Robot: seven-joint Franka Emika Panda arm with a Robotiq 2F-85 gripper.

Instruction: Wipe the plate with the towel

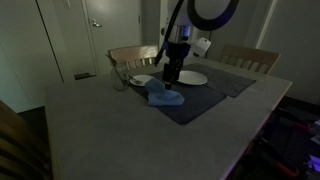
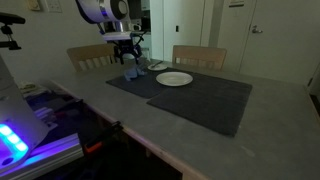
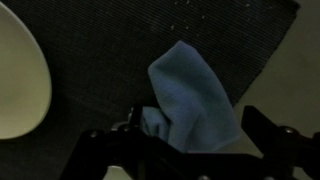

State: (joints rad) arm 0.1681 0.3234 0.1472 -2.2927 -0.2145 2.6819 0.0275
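Wrist view: the cream round plate [image 3: 20, 85] is cut off at nine o'clock, with only one curved edge showing. The crumpled light-blue cloth towel [image 3: 190, 100] rises off the dark woven placemat [image 3: 110, 50] between the fingers of the black Robotiq gripper [image 3: 190, 145]; they are open and do not pinch it. In an exterior view the arm hangs vertically over one towel [image 1: 163, 96], with one plate [image 1: 192, 77] at two o'clock. In an exterior view dimness blurs the towel [image 2: 131, 72]; the plate [image 2: 174, 79] lies at three o'clock, and there are two placemats.
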